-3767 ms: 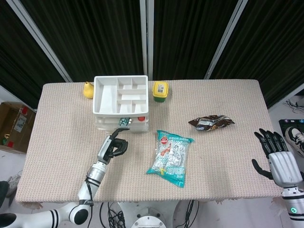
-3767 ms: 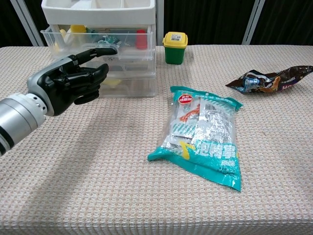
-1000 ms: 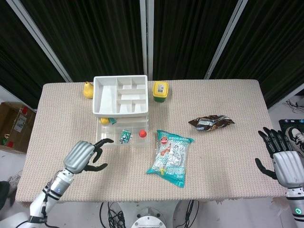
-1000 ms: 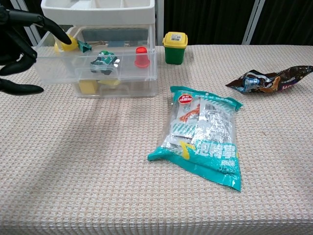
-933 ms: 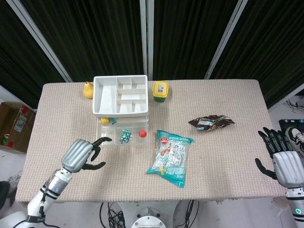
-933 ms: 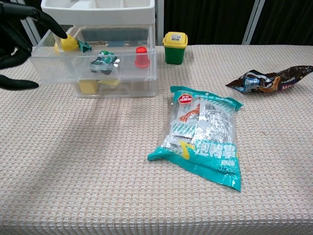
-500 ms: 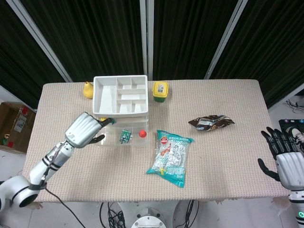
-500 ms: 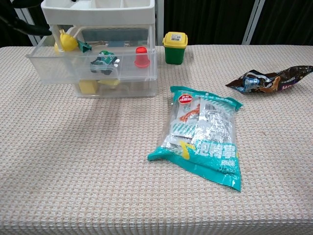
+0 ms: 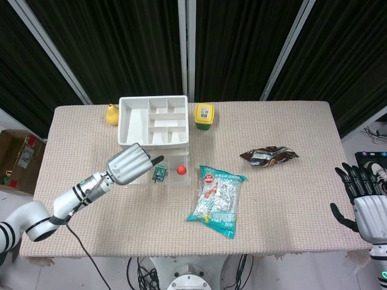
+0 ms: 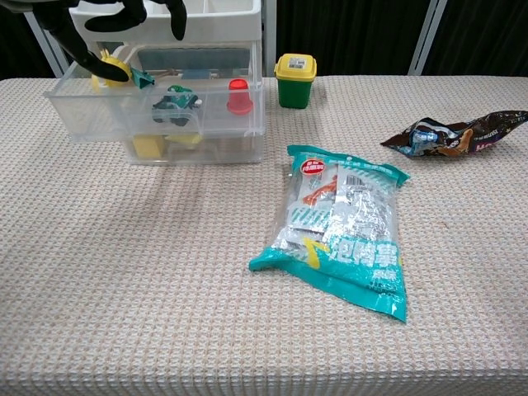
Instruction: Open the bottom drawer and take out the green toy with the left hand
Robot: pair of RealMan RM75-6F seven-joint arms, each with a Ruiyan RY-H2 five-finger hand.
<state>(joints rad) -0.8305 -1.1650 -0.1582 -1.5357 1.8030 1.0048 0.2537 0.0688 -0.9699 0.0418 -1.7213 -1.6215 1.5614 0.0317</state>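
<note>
hovering now over the pulled-out drawer (image 10: pixel 157 111), the left hand (image 9: pixel 129 163), having swung in from the table's left edge within the last second, fingers (image 10: pixel 176 23) spread and curved downward, gripping nothing. lying just beside those fingertips, toward the drawer's middle, the green toy (image 9: pixel 159 174), not yet touched; seen from the chest view as a small green car (image 10: pixel 174 101) resting behind the clear front wall. sitting in the same drawer: a yellow piece (image 10: pixel 112 71) at the left under the hand, a small dark green bit (image 10: pixel 143 79) beside it, and a red cup-shaped toy (image 10: pixel 239 96) at the right. showing through the tier below, another yellow block (image 10: pixel 148 146). topping the drawer unit (image 9: pixel 153 120), a white divided tray whose contents cannot be told from here. standing just right of the unit, a yellow-green mini bin (image 10: pixel 295 79); peeking from behind its left side, a yellow pear-like toy (image 9: pixel 112 113). lying further out on the table (image 9: pixel 290 193), a teal snack bag (image 9: pixel 216 200) and, well apart to the right, a dark crumpled wrapper (image 9: pixel 268 155). hanging off the table's right edge, the right hand (image 9: pixel 365 203), fingers apart, holding nothing.
</note>
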